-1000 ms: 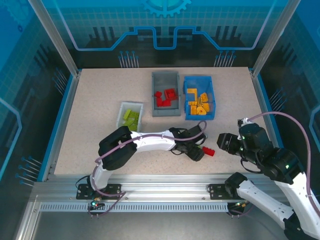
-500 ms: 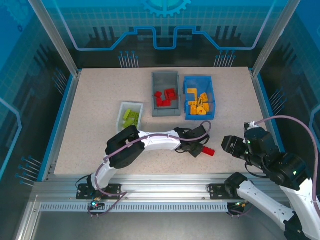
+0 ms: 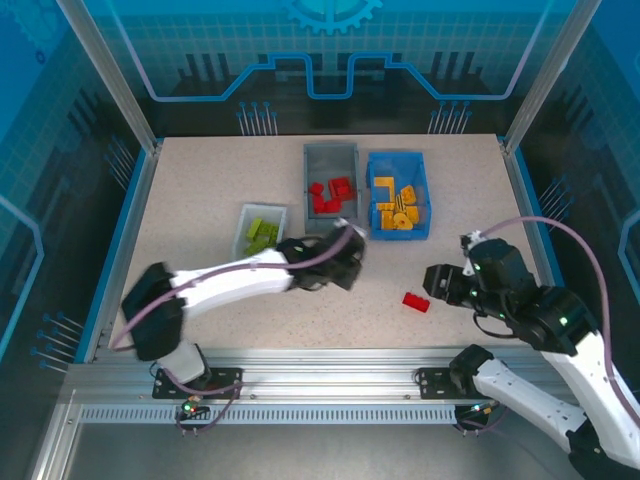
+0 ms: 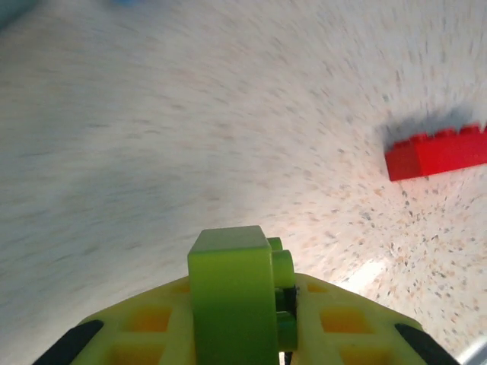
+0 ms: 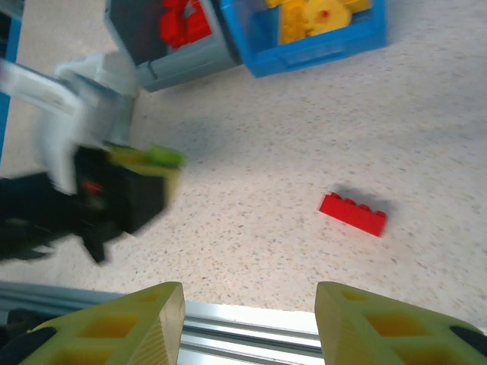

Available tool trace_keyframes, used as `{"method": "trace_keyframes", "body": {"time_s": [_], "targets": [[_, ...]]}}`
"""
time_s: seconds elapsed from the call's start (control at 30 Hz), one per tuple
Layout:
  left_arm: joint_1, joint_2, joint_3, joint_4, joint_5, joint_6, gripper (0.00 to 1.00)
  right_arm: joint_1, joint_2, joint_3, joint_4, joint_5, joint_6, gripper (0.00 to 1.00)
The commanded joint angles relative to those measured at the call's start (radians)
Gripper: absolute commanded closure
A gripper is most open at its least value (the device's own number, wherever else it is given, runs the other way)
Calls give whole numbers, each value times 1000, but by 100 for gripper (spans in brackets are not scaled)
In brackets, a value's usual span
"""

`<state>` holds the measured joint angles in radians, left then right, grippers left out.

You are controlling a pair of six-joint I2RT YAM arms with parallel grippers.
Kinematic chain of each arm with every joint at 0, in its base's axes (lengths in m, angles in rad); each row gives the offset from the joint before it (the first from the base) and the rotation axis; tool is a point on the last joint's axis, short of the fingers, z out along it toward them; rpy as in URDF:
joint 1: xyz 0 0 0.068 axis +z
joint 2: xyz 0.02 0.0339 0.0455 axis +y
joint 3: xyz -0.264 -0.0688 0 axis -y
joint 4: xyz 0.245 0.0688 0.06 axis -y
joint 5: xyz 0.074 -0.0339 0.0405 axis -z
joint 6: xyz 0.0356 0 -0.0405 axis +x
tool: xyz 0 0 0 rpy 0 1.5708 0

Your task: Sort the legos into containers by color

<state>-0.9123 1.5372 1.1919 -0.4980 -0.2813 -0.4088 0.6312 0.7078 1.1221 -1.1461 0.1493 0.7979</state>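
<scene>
My left gripper (image 3: pixel 345 262) is shut on a lime green lego (image 4: pixel 232 289) and holds it above the table, left of centre. The same green lego (image 5: pixel 152 157) shows blurred in the right wrist view. A red lego (image 3: pixel 415 301) lies flat on the table, also in the left wrist view (image 4: pixel 437 150) and the right wrist view (image 5: pixel 352 214). My right gripper (image 3: pixel 432 283) stands open just right of the red lego, nothing between its fingers (image 5: pixel 249 319). The white container (image 3: pixel 262 208) holds green legos, the grey container (image 3: pixel 330 162) red ones, the blue container (image 3: pixel 400 234) yellow ones.
The grey bin's front wall (image 5: pixel 175 65) and the blue bin's front wall (image 5: pixel 319 49) stand beyond the red lego. The aluminium rail (image 3: pixel 330 372) runs along the table's near edge. Bare tabletop lies left of the white bin and around the red lego.
My left gripper closed on the green lego beside the red one, then swung left and back toward the bins with it. The right gripper shifted slightly left toward the red lego.
</scene>
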Motion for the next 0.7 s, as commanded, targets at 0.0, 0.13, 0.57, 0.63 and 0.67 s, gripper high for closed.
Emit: {"method": "trace_keyframes", "body": {"time_s": [0.0,0.13,0.57,0.63,0.67], "targets": [[135,-130,-91,-179,-73,-91,75,102,68,-27,141,-31,-66,50],[332,-204,-142,-243,-64,-68,72,311,171,-34,254,85,-76,50],[579,80,-129,-117,1,-26,70,580,357,-70,434,278,64,49],[580,107,-125,-112,-4,-27,67,581,348,-85,444,285,82,49],[580,116,-123,-109,-6,-29,66,581,340,-91,441,293,92,49]]}}
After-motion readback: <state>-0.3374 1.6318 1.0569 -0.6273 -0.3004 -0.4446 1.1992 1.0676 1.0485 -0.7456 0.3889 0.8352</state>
